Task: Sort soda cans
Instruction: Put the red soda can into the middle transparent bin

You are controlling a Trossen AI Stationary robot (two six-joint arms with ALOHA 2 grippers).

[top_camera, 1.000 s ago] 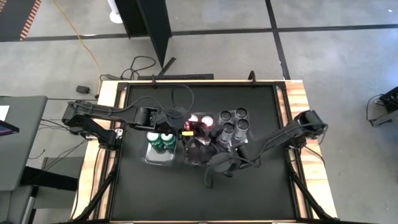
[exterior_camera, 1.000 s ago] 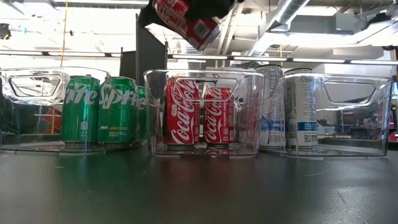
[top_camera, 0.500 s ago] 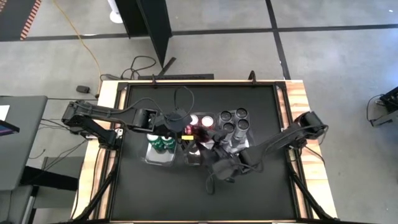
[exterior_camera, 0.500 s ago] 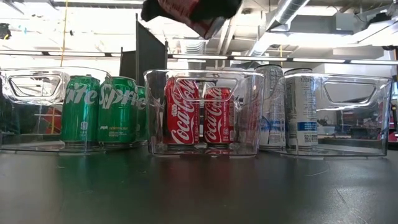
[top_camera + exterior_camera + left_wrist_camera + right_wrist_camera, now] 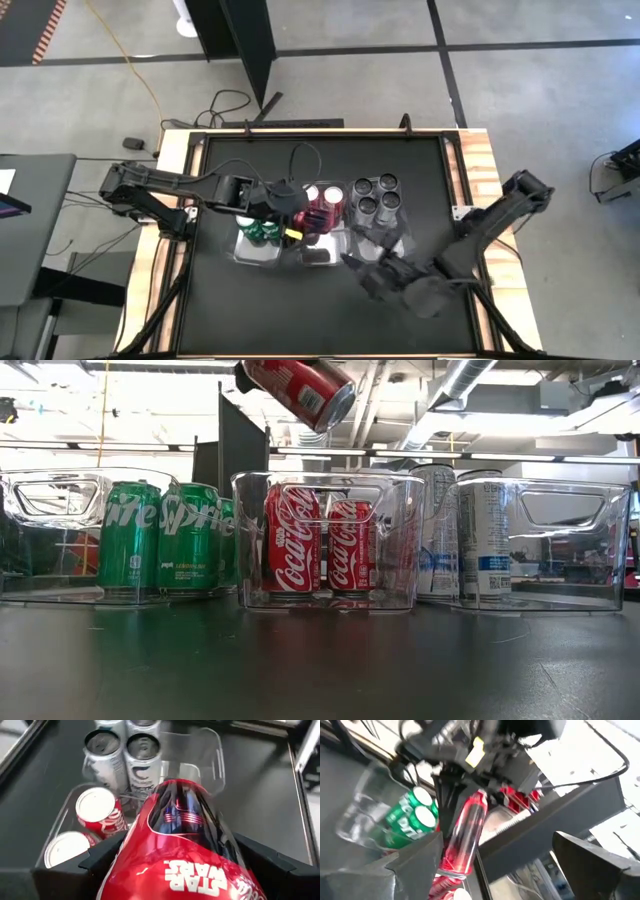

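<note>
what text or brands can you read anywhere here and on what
"Coca-Cola": upright red metal cans in the middle clear plastic tray.
"Sprite", partly cut off: green metal cans in the neighbouring clear tray.
"STAR WARS": tilted red metal can held in the left tool.
Silver-grey cans: print too small to read.

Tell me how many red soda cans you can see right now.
3. Two red cans stand in the middle tray, one beside the other. The third red can is held tilted above it by the left end effector. Others may be hidden.
</note>
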